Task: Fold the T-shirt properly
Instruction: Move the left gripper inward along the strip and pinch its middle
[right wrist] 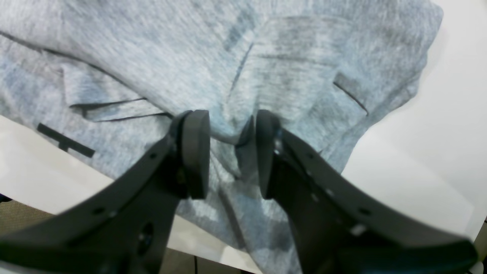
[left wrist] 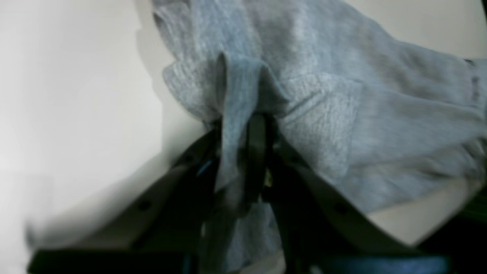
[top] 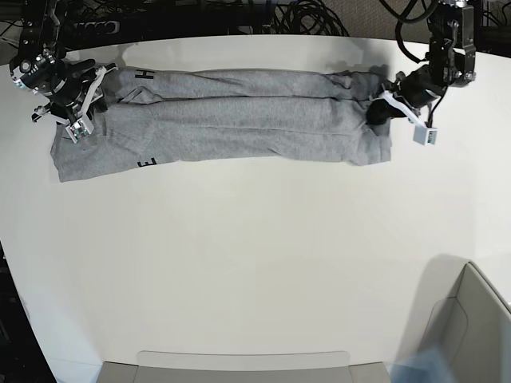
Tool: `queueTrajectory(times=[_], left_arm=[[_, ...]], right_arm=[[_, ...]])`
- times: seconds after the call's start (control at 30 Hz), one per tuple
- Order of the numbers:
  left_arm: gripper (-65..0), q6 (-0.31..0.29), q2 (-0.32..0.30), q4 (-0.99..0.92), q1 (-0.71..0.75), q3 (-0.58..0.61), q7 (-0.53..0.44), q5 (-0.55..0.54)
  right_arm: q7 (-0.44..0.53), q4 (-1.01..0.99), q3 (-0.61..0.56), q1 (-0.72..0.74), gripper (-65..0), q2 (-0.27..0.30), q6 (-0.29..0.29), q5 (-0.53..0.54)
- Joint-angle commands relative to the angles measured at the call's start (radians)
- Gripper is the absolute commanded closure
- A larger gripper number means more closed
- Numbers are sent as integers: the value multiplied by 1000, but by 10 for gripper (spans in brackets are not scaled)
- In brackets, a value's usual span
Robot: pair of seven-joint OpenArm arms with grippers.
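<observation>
The T-shirt (top: 223,126) lies stretched into a long, narrow band across the far part of the white table (top: 255,263), running from the far left to the far right, with bits of black lettering showing near its left end.

At the right end of the band, the left gripper (left wrist: 243,152) has its jaws drawn close together on a raised ridge of grey cloth; the fold stands up between the dark fingers (left wrist: 258,140), pinched there, and the fabric around it puckers toward the grip. From the base view this gripper sits right at the shirt's edge, touching it.

At the left end, the right gripper (right wrist: 232,152) stands with its jaws spread apart. Its two round pads (right wrist: 196,152) sit on either side of a small hump of cloth, and a gap shows between them. Whether the pads press the fabric I cannot tell.

A grey bin (top: 471,327) sits at the near right corner of the table, well apart from the shirt.
</observation>
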Motion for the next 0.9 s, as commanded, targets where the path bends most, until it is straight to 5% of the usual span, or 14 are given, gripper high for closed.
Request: queueTrajectory(times=[0.0, 0.2, 0.5, 0.6, 0.87], left_arm=[[-23, 33, -23, -1, 10, -53, 16, 46], [-23, 33, -24, 50, 7, -176, 27, 40], [-23, 33, -20, 272, 13, -180, 33, 45], [-23, 34, -17, 335, 13, -177, 104, 45], [-23, 34, 104, 462, 31, -116, 171, 46]], right_arm=[[14, 20, 12, 6, -197, 16, 5, 9], [14, 20, 7, 6, -197, 10, 5, 9], [11, 43, 6, 32, -197, -21, 5, 9], [11, 57, 6, 32, -197, -36, 5, 9], [10, 58, 4, 45, -197, -41, 5, 8]])
